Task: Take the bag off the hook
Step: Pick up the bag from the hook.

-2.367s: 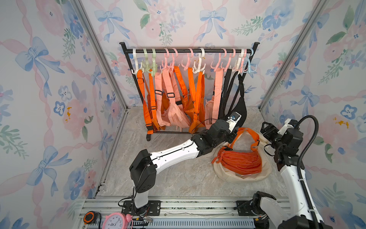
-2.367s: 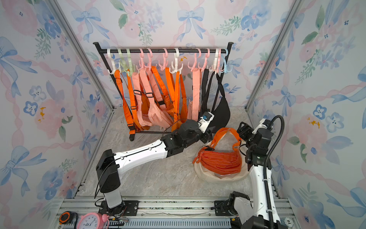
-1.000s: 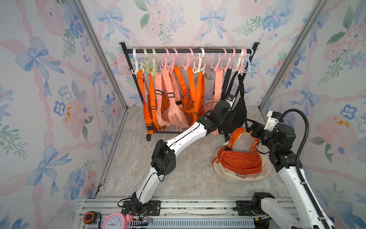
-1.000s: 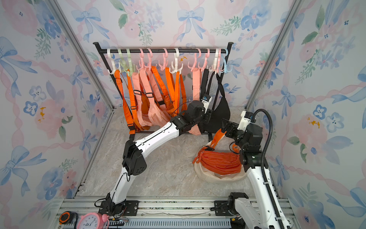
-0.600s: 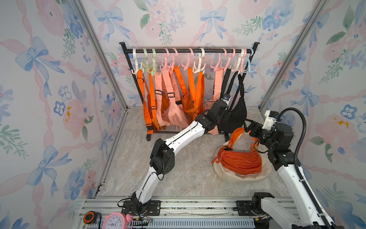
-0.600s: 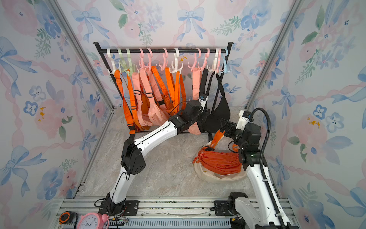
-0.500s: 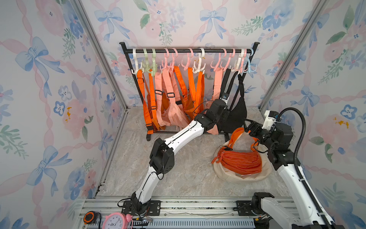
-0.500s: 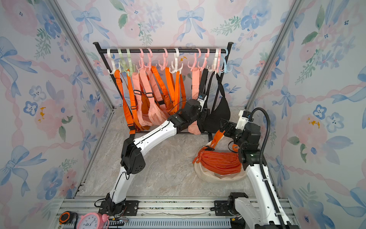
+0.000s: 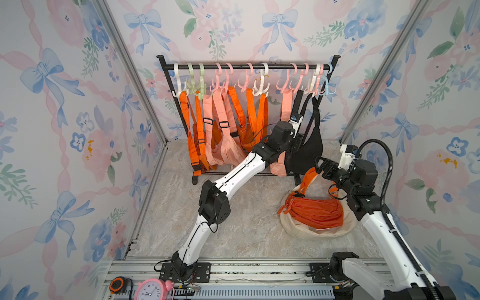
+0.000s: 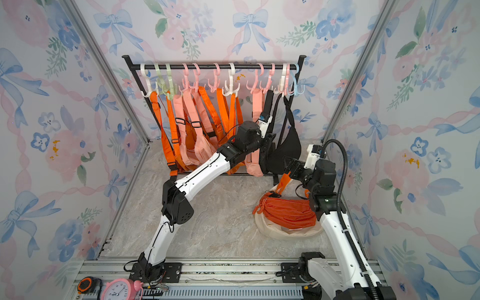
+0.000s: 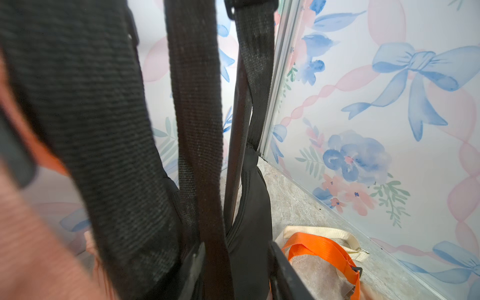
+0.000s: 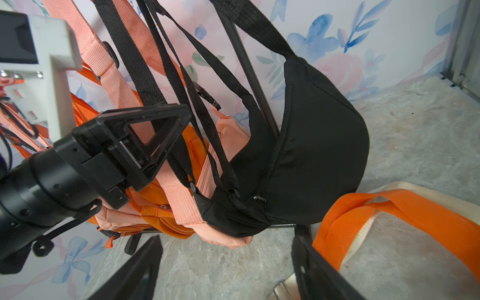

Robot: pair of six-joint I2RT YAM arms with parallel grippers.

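Left tool [image 11: 236,246] stands half-parted around a black strap [image 11: 197,130]; whether it pinches, I cannot tell. Right tool [image 12: 226,241] gapes empty, the black bag [image 12: 319,145] just ahead of it, hanging from a hook [image 9: 313,83] well above both. Step in hand: securing the strap. Next, probably, lift it up off the hook.
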